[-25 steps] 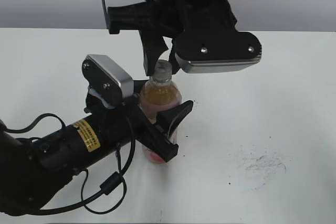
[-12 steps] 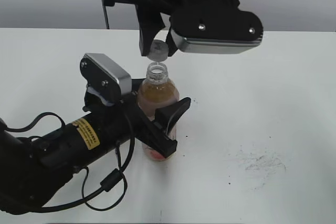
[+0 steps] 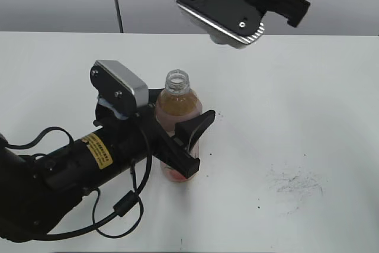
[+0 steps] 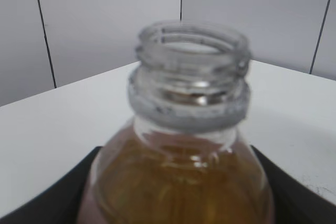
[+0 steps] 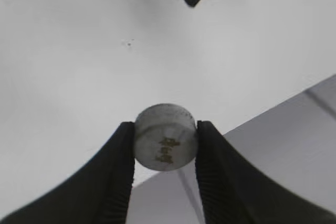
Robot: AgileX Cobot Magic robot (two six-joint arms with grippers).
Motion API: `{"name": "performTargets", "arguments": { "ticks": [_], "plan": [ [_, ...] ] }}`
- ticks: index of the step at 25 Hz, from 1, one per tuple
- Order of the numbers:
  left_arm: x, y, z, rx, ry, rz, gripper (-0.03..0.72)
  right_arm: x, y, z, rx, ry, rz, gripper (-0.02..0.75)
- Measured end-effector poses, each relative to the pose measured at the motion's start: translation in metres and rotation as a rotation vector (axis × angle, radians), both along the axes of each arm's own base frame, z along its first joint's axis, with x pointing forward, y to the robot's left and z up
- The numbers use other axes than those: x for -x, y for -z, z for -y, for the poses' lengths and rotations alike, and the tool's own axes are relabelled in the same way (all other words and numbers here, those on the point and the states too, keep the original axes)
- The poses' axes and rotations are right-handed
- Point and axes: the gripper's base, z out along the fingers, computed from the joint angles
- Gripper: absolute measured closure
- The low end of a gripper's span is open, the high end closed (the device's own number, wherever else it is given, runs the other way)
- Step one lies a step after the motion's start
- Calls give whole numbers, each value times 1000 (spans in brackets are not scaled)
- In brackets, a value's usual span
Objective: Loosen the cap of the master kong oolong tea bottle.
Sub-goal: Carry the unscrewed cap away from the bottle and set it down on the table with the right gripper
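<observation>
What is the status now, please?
Left pincer clamps bottle. Right pincer holds cap, lifted clear. Neck open. Nothing in the way.

Slanted exterior view, two close wrist views

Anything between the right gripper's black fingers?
Yes: the small round grey cap, clamped between the right gripper fingers, off the bottle; right wrist view.
</observation>
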Motion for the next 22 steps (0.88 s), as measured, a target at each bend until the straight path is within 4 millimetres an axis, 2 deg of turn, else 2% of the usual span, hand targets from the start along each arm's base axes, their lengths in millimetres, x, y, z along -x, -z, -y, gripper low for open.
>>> {"name": "performTargets", "arguments": {
  "ticks": [8, 13, 15, 17, 22],
  "plan": [
    [0, 0, 0, 0, 0, 0, 242, -33, 44, 65, -134, 828, -190, 465],
    [0, 0, 0, 0, 0, 0, 242, -45, 100, 85, -175, 1382, -391, 465],
    [0, 0, 0, 0, 0, 0, 242, -44, 122, 92, -163, 1613, -413, 465],
    [0, 0, 0, 0, 0, 0, 242, -38, 144, 98, -106, 1773, -430, 465],
    [0, 0, 0, 0, 0, 0, 242, -9, 184, 113, 46, 1925, -443, 465]
  ]
}}
